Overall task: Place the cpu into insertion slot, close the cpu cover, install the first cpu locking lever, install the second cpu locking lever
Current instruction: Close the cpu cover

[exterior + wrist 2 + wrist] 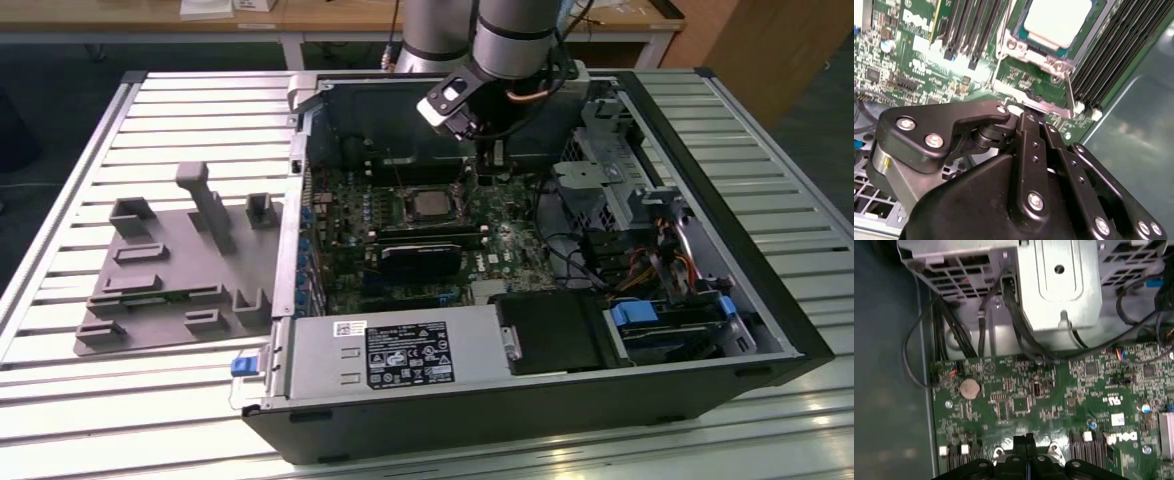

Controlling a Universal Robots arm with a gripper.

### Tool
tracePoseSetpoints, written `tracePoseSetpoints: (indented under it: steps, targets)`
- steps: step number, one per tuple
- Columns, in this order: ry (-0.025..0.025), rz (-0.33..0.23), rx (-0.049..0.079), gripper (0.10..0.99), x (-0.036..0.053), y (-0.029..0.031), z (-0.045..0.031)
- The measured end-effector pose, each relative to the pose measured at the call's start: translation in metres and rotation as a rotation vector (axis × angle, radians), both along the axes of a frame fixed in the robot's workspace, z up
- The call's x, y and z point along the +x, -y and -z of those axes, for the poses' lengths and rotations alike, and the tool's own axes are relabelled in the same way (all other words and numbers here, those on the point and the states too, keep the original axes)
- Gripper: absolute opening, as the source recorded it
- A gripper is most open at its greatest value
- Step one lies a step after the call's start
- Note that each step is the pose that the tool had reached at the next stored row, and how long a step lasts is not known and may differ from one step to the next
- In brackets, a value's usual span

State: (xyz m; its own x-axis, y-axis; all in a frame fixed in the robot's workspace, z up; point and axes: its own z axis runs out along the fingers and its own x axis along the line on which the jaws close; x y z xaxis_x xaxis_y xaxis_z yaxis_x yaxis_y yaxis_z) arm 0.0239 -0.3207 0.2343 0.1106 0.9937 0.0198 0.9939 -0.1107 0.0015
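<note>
- While the arm reaches down into the open computer case (534, 425), the exterior view puts the gripper (485, 150) near the cpu (430, 205), slightly up and to the exterior view's right of it. The chip sits in the insertion slot (399, 210), mid-frame. A grey fixture (160, 290) lies at the exterior view's left.
- Second wrist view: cpu (1056, 20) seated, cpu cover (1026, 52) flat around it. The gripper (1026, 116) is close to a thin metal lever (1069, 92).
- First wrist view: gripper (1026, 441) jaws pressed together (a seam between them) over the motherboard (1024, 390). Cannot tell if anything is pinched.
</note>
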Motion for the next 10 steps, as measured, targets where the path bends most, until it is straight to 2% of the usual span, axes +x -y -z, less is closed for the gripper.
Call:
tracePoseSetpoints:
  steps: [10]
  targets:
    - [0.0001, 0.0, 0.003, 0.102, -0.0184, -0.0001, 0.0]
